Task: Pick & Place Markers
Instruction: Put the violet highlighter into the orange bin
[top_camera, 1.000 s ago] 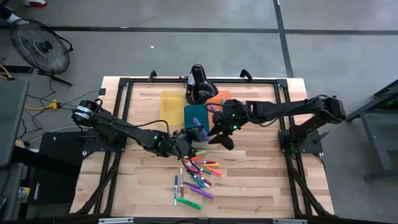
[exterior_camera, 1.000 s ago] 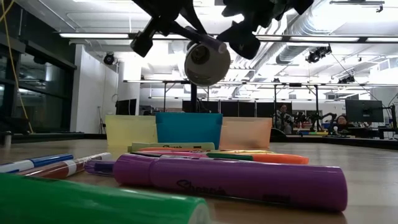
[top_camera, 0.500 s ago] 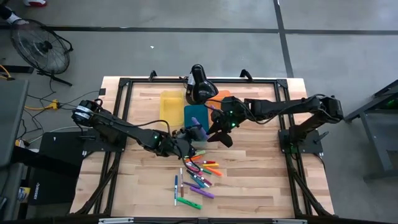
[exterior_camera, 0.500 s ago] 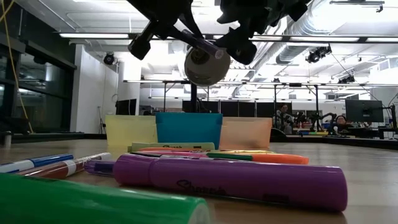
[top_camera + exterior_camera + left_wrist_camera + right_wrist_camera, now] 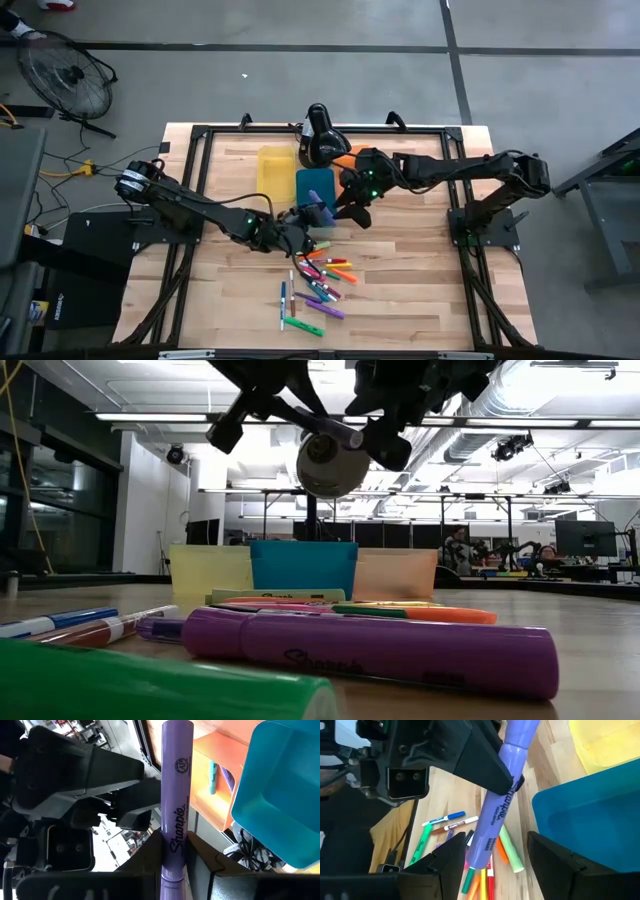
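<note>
a light purple sharpie highlighter (image 5: pixel 176 795) stands clamped between the left gripper's (image 5: pixel 175 857) dark fingers (image 5: pixel 202 857). beside it are a teal bin (image 5: pixel 272 800) and an orange bin (image 5: pixel 212 795) holding a teal marker (image 5: pixel 213 776) and a purple marker (image 5: pixel 227 777). the right gripper (image 5: pixel 127 800) is near, its fingers apart.

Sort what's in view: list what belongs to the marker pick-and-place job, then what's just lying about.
Job:
- purple marker, clamped in the left tool
- loose markers on the table
- right tool, open beside the purple marker
- yellow bin, teal bin, orange bin; the orange one already holds markers

Lying about:
- floor fan
- black stand behind the bins
</note>
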`<action>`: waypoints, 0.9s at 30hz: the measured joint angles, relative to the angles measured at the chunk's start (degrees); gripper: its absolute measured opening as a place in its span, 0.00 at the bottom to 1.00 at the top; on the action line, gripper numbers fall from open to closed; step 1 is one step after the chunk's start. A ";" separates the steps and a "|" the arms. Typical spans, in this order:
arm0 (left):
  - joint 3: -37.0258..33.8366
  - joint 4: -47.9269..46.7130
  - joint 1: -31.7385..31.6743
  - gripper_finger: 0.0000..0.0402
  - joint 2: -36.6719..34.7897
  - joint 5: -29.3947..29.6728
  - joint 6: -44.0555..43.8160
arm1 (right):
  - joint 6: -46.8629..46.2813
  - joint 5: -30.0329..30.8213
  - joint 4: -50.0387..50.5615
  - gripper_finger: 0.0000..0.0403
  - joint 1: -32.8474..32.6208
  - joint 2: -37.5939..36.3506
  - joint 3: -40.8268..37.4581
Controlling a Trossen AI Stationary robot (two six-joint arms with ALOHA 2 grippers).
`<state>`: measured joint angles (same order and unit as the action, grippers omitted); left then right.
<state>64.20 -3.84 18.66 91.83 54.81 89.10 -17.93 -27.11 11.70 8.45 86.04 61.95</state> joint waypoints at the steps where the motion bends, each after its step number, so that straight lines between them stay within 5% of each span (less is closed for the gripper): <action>1: 0.00 0.08 -0.30 0.13 0.00 0.00 0.00 | -0.02 -0.12 -0.01 0.50 -0.31 0.00 0.00; 17: -0.11 -0.21 -1.14 0.13 0.07 0.00 -0.60 | 0.00 -0.44 -9.25 0.48 -2.41 6.23 -0.02; 27: -0.11 -0.37 -1.12 0.13 0.09 -0.22 -1.75 | 0.21 -0.22 -8.75 0.34 -1.84 5.44 -0.02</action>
<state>64.10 -4.21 17.54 91.92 54.59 87.35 -17.72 -27.33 2.96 6.62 91.48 61.93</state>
